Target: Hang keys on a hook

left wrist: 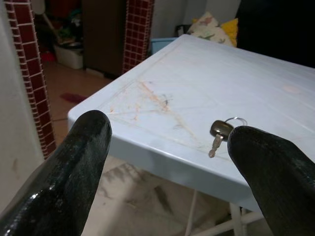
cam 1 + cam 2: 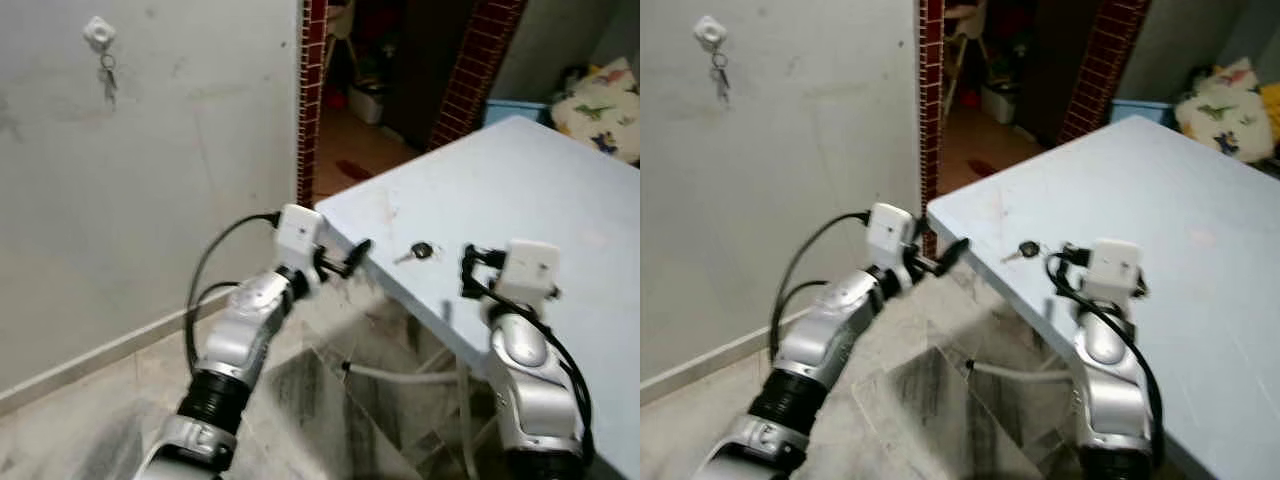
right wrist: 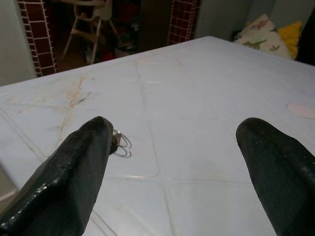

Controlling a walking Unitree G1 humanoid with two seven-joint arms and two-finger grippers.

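Up on the grey wall to the left, a small white hook (image 2: 98, 32) already carries a set of keys (image 2: 107, 73), dangling just below it, so that is plainly where things are meant to end up. Moving right, the left end effector (image 2: 346, 259) reaches toward the corner of the pale blue counter (image 2: 520, 190), its two black fingers spread wide and grasping nothing; I'd say it is held low at the counter's edge to line up on the key. The key (image 2: 417, 252) lies flat on the counter near that edge, dark head with a thin ring, between the two arms and touched by neither. Further right, the right end effector (image 2: 478, 262) rests over the counter, fingers likewise released and empty, the key just beside its left finger (image 3: 74, 167). I can read no brand, label or writing anywhere.
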